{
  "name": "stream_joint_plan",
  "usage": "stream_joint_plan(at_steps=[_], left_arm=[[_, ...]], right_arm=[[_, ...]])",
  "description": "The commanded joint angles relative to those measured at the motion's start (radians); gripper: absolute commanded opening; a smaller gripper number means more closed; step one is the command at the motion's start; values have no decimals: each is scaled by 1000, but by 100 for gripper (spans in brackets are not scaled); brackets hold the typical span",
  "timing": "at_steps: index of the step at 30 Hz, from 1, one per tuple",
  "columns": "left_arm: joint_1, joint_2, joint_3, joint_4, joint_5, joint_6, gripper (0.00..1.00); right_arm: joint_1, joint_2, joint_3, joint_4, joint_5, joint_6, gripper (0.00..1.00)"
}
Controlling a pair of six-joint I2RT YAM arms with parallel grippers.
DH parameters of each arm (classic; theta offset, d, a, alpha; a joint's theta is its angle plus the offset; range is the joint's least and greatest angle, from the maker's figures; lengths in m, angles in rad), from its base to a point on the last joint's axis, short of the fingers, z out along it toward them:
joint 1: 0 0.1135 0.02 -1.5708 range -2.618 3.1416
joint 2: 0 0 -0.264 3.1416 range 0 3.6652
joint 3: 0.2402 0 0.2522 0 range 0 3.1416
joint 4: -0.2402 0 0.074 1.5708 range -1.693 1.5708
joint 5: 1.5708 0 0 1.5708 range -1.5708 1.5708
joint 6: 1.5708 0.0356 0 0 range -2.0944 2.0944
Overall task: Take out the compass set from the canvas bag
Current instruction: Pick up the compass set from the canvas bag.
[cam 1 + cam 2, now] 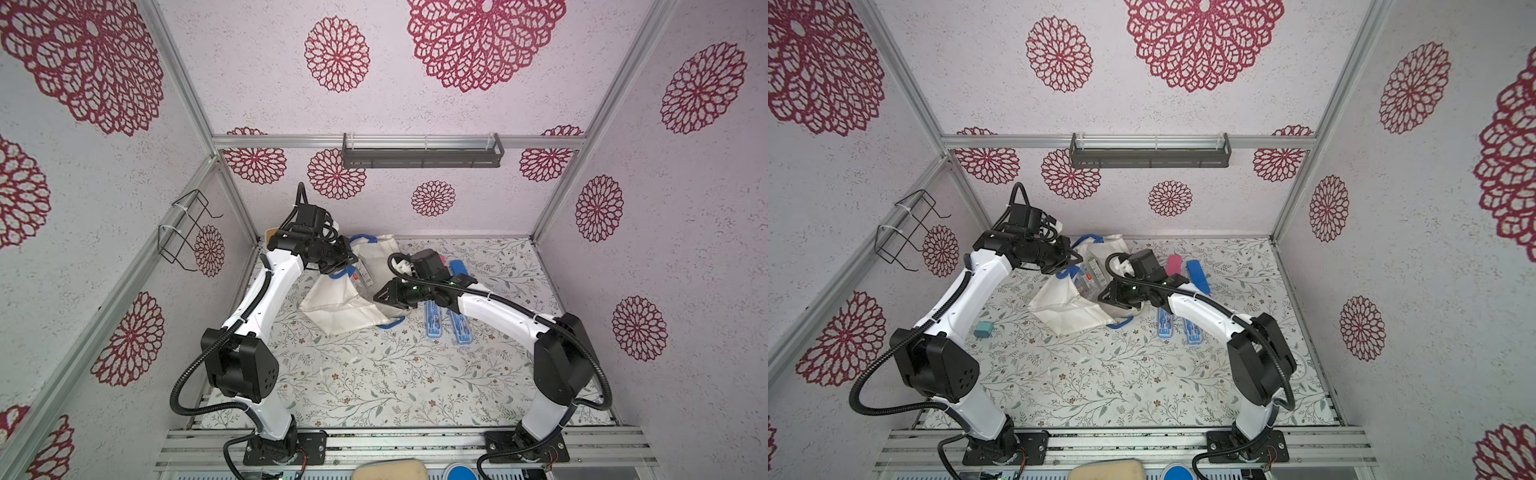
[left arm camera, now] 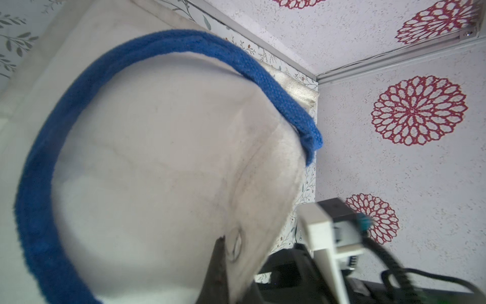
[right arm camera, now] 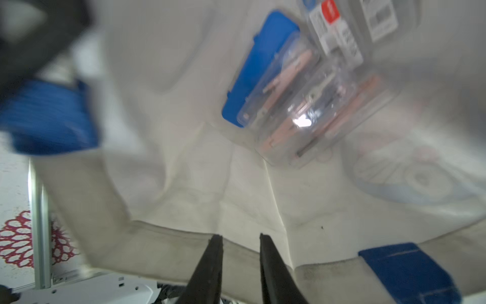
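While the left gripper [image 1: 349,259] is pinching the canvas bag [image 1: 332,309] at its rim, claw pressed together, the bag is lying near the far edge of the table [image 1: 374,382], right gripper [image 3: 239,237] hovering at its mouth, claw slightly spread, compass set [image 3: 297,105] lying inside the bag

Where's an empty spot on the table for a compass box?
The table's front strip, between both arm bases, is bare; so is the back right, beyond the blue piece. Crowded: the middle, around the canvas bag, the two clear cases and the pink piece.
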Motion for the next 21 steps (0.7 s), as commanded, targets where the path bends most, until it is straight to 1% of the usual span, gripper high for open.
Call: stream_joint_plan(at_steps=[1,5,9,12,15,17,19,21], left_arm=[[-9,-11,54,22,-20,-8,0],[-9,7,107,-3,-36,4,0],[-9,13,131,-9,-37,7,0],[-15,15,133,-5,-22,5,0],[-21,15,131,-16,-16,11,0],[-27,7,113,-19,-12,14,0],[-30,-6,86,-15,-7,15,0],[-35,-24,54,-10,-5,12,0]], right_arm=[[32,51,56,-30,-101,-56,26],[103,132,193,-111,-157,-124,25],[139,191,273,-114,-203,-118,25],[157,226,322,-118,-212,-116,25],[163,242,348,-135,-152,-100,27],[149,249,353,-165,-67,-64,30],[124,243,332,-176,-2,-13,32],[91,222,291,-184,59,33,37]])
